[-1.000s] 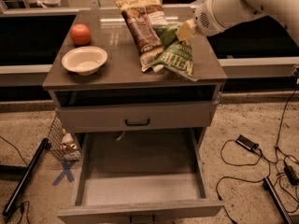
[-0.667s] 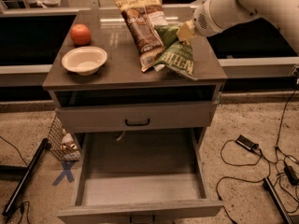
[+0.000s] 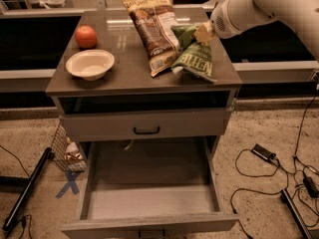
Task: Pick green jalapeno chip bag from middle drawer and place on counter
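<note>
The gripper [image 3: 203, 33], fingers opening at the crinkled green jalapeno chip bag [image 3: 193, 61], has it resting on the glossy grey-brown counter [image 3: 124, 66] above the open grey middle drawer [image 3: 149, 200]; apparently only finishing the release remains.

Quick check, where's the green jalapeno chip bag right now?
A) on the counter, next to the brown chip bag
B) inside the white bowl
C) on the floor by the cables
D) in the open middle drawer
A: the green jalapeno chip bag rests its lower end on the counter, right beside the brown chip bag, with the gripper at its upper end. The open middle drawer holds no bag.
</note>
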